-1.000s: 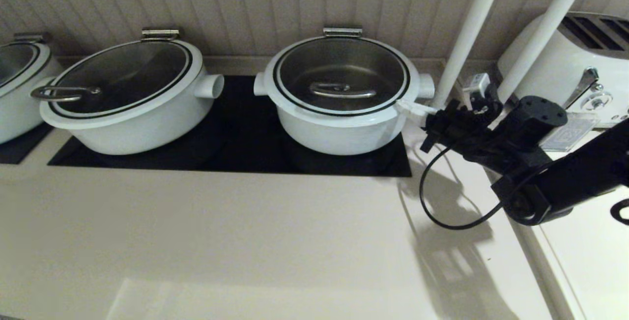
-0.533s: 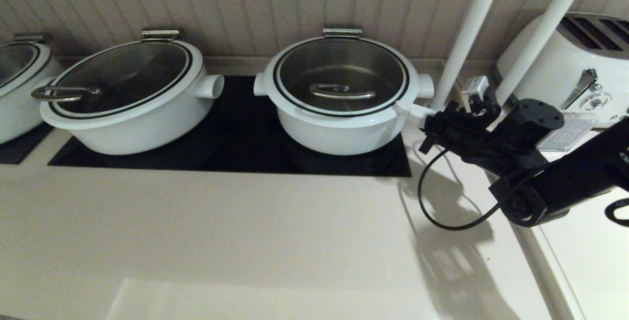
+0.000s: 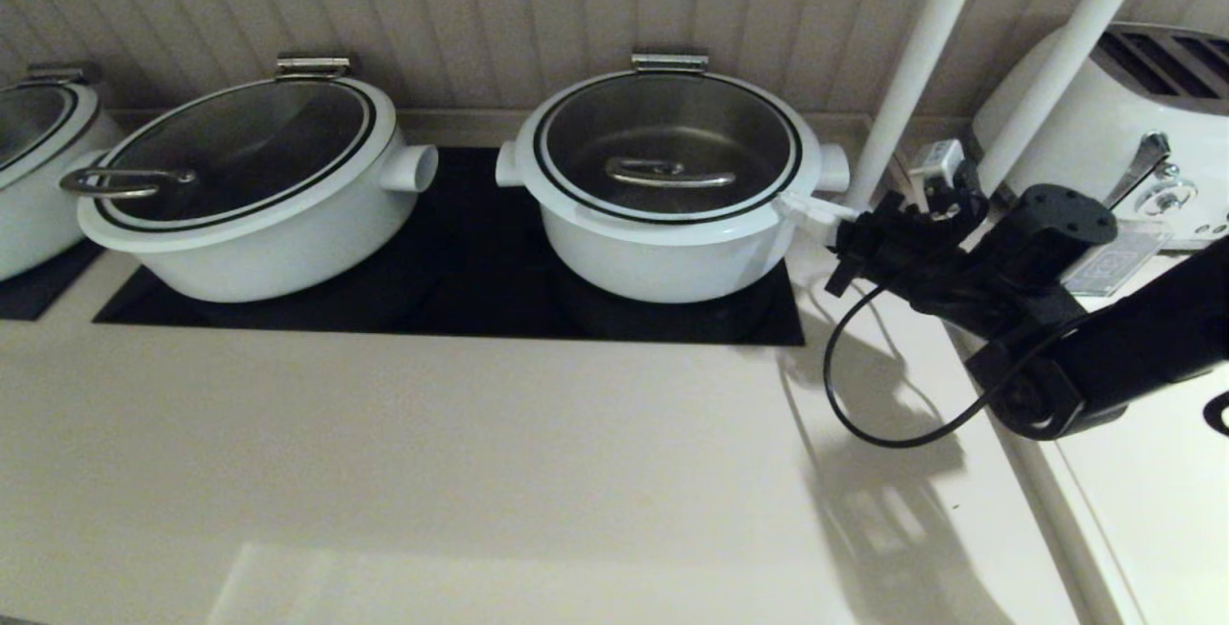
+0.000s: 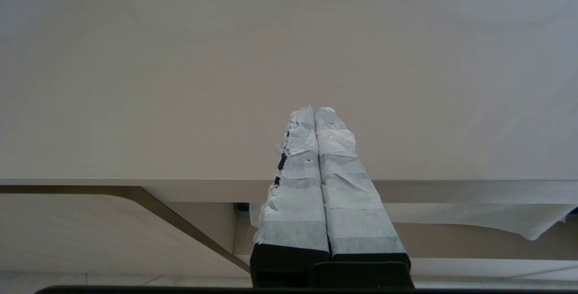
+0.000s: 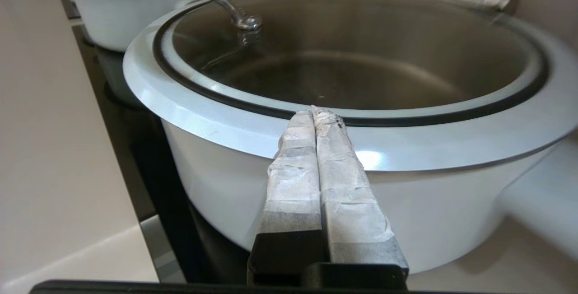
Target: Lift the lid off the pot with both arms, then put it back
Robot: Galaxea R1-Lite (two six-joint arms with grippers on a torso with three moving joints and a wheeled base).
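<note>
The pot (image 3: 662, 255) stands on a black mat, mid-back of the counter. The lid (image 3: 576, 207) lies closed on it, with its steel bar handle (image 3: 669, 174) across the centre and its hinge (image 3: 669, 60) at the back. My right gripper (image 3: 783, 205) is shut and empty. Its taped fingertips rest at the lid's white rim on the pot's right front side. In the right wrist view the gripper (image 5: 314, 111) touches the lid rim (image 5: 203, 118) above the pot wall (image 5: 216, 185). My left gripper (image 4: 314, 109) is shut and empty over the counter's front edge, out of the head view.
A wider white pot (image 3: 250, 222) with an edge loop handle stands to the left, and another pot (image 3: 29, 203) at the far left. Two white poles (image 3: 912, 68) and a white toaster (image 3: 1104, 116) stand behind my right arm. The black mat (image 3: 461, 299) lies under the pots.
My right arm has barely moved. Its fingertips stay at the lid's rim. The lid and pot look unmoved.
</note>
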